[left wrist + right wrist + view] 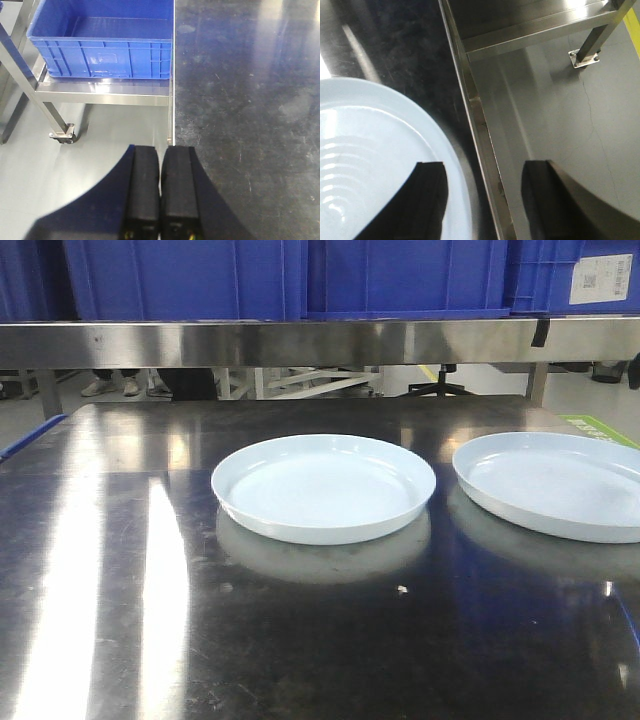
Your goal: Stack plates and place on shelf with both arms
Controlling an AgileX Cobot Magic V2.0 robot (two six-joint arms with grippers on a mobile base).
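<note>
right claw (482, 172) spread wide, straddling table edge (475, 115) | plate (365, 150) under one side

A dark, glossy steel table (100, 590) fills the lower front view, with bright reflections at the left. Two pale bluish-white plates lie flat on it, apart: the centre plate (323, 487) and the right plate (560, 485), cut off by the frame's right edge.

2 plates (323, 488), 2 claws (161, 152), 1 table (100, 560), 3+ blue crates (400, 275).
</note>
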